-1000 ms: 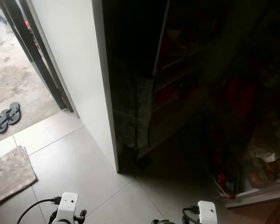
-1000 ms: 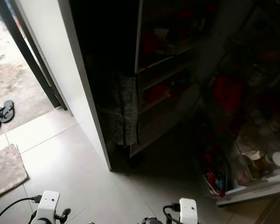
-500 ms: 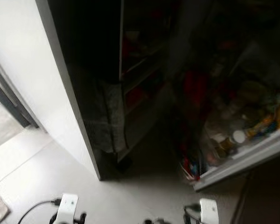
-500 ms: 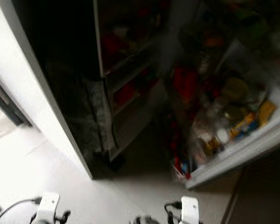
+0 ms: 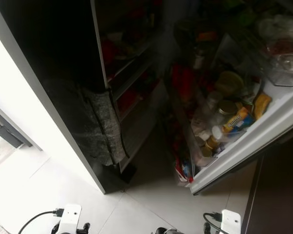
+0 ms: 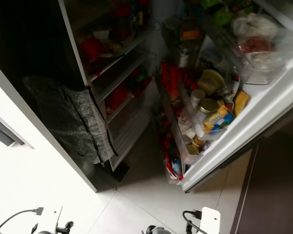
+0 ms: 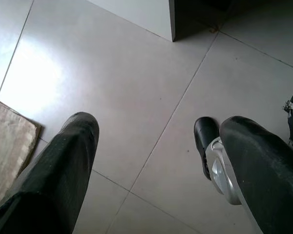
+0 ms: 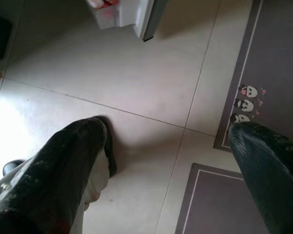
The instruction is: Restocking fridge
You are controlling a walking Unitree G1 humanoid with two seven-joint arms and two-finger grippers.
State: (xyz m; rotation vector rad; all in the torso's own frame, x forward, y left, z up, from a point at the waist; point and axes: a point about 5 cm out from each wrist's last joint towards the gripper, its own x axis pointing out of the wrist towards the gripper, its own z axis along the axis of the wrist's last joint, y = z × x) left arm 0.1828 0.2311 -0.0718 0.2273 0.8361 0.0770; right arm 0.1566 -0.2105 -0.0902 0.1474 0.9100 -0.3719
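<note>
Head views: the fridge (image 6: 112, 73) stands open across the upper part of the frame, its shelves crowded with red packets and jars that are too dim to name. A grey cloth (image 6: 80, 124) hangs over the edge of the dark panel at centre left. The open fridge door (image 6: 244, 131) runs diagonally from the upper right down to the lower centre; its racks hold a yellow-lidded jar (image 6: 211, 80), a white-capped bottle (image 6: 198, 95), a yellow and blue packet (image 6: 216, 118) and, near the top right, a clear bag (image 6: 256, 41) with something pinkish inside. Pale floor tiles (image 6: 151, 204) fill the lower centre, and a dark mat (image 6: 271, 195) sits at lower right.

Left wrist view: the left gripper (image 7: 158, 161) hangs idle over the tiles, its two black fingers spread wide with nothing between them. A beige rug (image 7: 7, 146) lies at the left edge, and the bottom corner of the white panel beside the fridge shows at top centre.

Right wrist view: the right gripper (image 8: 168, 161) is also low but moving, fingers spread apart, empty. The foot of the fridge door shows at top centre, and a grey mat with small panda figures (image 8: 246, 105) lies at right
</note>
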